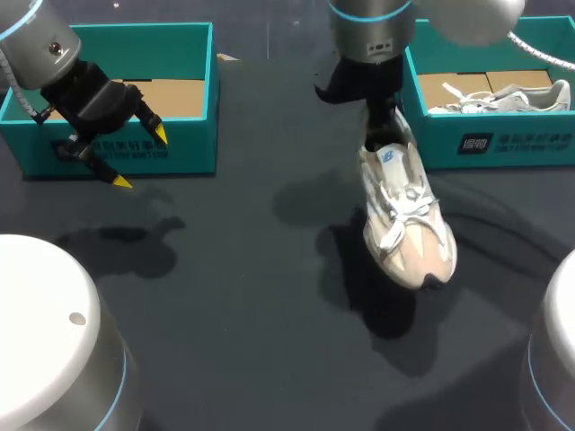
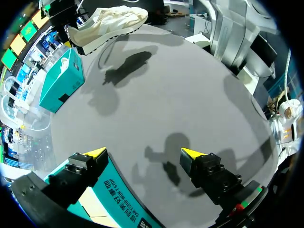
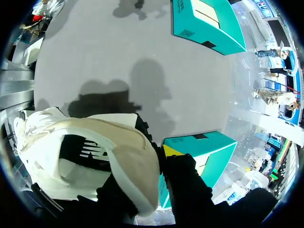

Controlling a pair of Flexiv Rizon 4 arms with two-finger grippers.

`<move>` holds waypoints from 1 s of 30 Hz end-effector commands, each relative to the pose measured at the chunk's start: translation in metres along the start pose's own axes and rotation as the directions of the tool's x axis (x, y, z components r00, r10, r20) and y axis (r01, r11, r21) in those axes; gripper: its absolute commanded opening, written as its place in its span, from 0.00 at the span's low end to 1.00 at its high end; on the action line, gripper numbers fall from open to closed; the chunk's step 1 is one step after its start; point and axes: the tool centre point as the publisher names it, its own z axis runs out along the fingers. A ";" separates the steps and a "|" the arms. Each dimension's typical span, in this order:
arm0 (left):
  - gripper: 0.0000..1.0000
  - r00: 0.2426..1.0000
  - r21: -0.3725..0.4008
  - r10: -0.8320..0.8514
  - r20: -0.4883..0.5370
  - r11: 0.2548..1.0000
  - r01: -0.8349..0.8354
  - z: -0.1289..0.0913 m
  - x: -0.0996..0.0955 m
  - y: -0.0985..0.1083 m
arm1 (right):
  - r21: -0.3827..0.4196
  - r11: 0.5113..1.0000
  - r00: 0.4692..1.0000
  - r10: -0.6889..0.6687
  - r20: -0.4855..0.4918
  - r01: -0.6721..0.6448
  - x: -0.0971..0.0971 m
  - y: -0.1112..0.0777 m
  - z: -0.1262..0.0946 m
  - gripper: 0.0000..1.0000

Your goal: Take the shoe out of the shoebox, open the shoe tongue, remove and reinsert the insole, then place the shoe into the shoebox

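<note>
Right gripper: mine, pinching the shoe by its heel, apparently held clear of the table, beside right shoebox | Left gripper: mine, fingers spread, empty, at left shoebox front.

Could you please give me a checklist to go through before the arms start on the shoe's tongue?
1. Grip: right pincer shut on the shoe at its heel collar: ok.
2. Position: shoe outside the right shoebox, hanging above the table: ok.
3. Readiness: left pincer open: ok.
4. Reach: left pincer close to the tongue: not ok, it is by the left shoebox.
5. Access: tongue opened: not ok, the laces lie crossed over it.
6. State of the insole: cannot tell, the shoe's inside is dark.
</note>
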 end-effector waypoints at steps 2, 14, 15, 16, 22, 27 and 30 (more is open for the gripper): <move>1.00 1.000 -0.002 0.001 -0.001 1.000 -0.001 -0.001 0.001 0.000 | -0.002 1.000 1.000 0.011 -0.014 -0.011 -0.039 -0.035 -0.013 0.00; 1.00 1.000 -0.002 0.001 -0.001 1.000 -0.001 -0.001 0.001 0.000 | -0.050 0.996 0.997 0.072 -0.027 -0.073 -0.054 -0.055 -0.004 0.00; 1.00 1.000 -0.002 0.001 -0.001 1.000 -0.001 -0.001 0.001 0.000 | -0.050 0.996 0.997 0.072 -0.027 -0.073 -0.054 -0.055 -0.004 0.00; 1.00 1.000 -0.002 0.001 -0.001 1.000 -0.001 -0.001 0.001 0.000 | -0.050 0.996 0.997 0.072 -0.027 -0.073 -0.054 -0.055 -0.004 0.00; 1.00 1.000 -0.002 0.001 -0.001 1.000 -0.001 -0.001 0.001 0.000 | -0.055 0.997 0.998 0.062 -0.021 -0.063 -0.068 -0.074 -0.005 0.00; 1.00 1.000 -0.002 0.001 -0.001 1.000 -0.001 -0.001 0.001 0.000 | 0.045 0.998 0.999 0.038 -0.031 -0.037 -0.107 -0.102 -0.014 0.00; 1.00 1.000 -0.002 0.001 -0.001 1.000 -0.001 -0.001 0.001 0.000 | 0.039 0.999 1.000 0.021 -0.017 -0.021 -0.131 -0.121 -0.013 0.00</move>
